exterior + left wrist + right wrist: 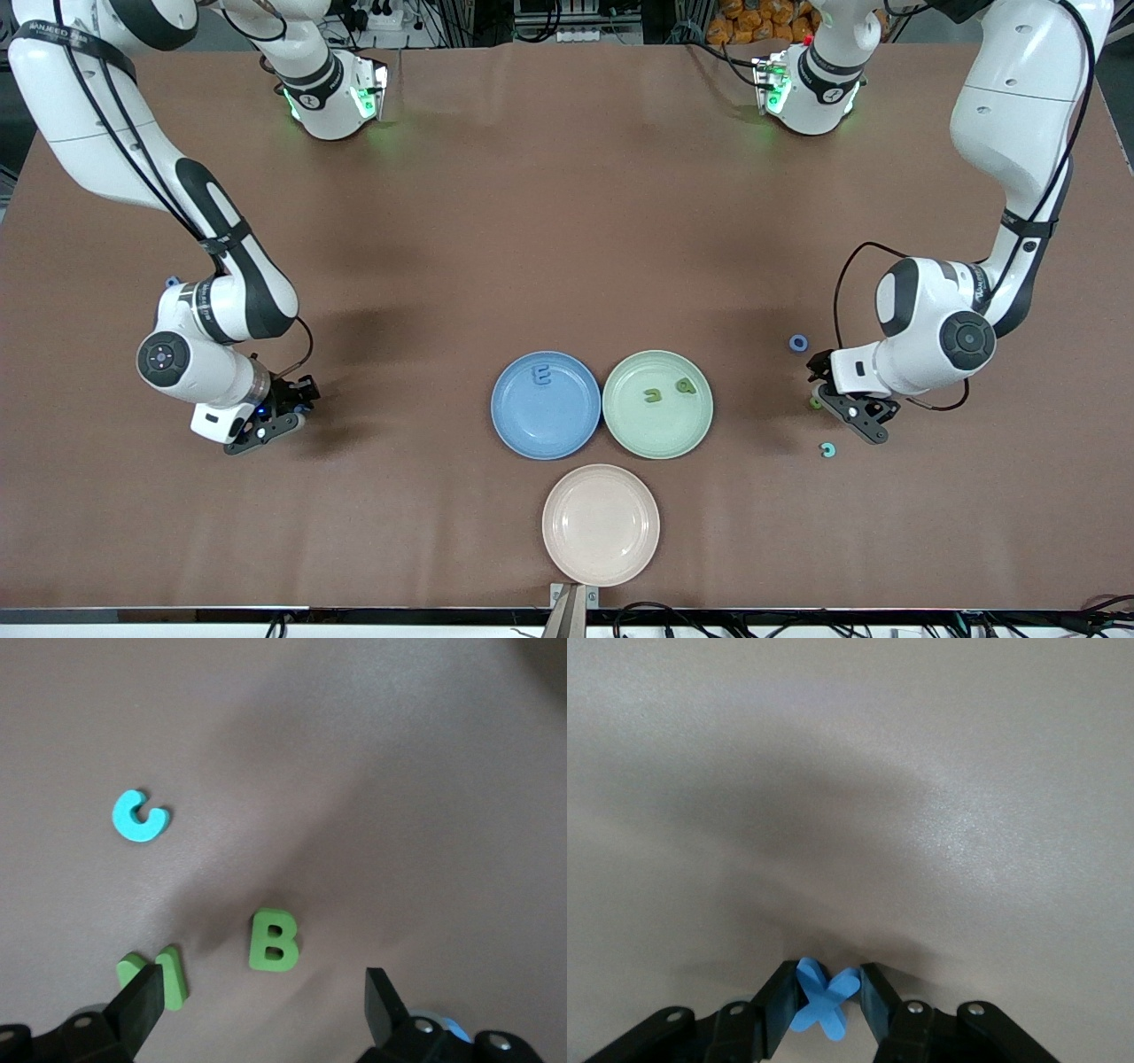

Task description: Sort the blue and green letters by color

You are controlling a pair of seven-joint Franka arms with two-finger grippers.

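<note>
A: In the front view, what do we see?

B: We see the right gripper [282,425] low over the table [567,221] toward the right arm's end, and the left gripper [842,409] low toward the left arm's end. A blue plate [518,425] holds a blue E [540,375]; touching it, a green plate [687,425] holds two green letters [667,390]. An empty pink plate [601,525] sits nearer the camera. Beside the left gripper lie a blue O [799,343] and, nearer the camera, a teal C [827,450].

A: And the left wrist view?

B: We see the left gripper [264,997] spread wide, holding nothing. A green B [274,940] lies flat just ahead of the gap between its fingers, its long axis running in line with them. A green N [164,974], tilted, sits against one fingertip [142,997]. The teal C [139,815] lies well apart, its mouth facing away from the gripper.

A: The right wrist view?

B: We see the right gripper [826,999] closed narrow on a blue X [824,999], pinched between both pads at the table surface, with its arms running diagonally.
</note>
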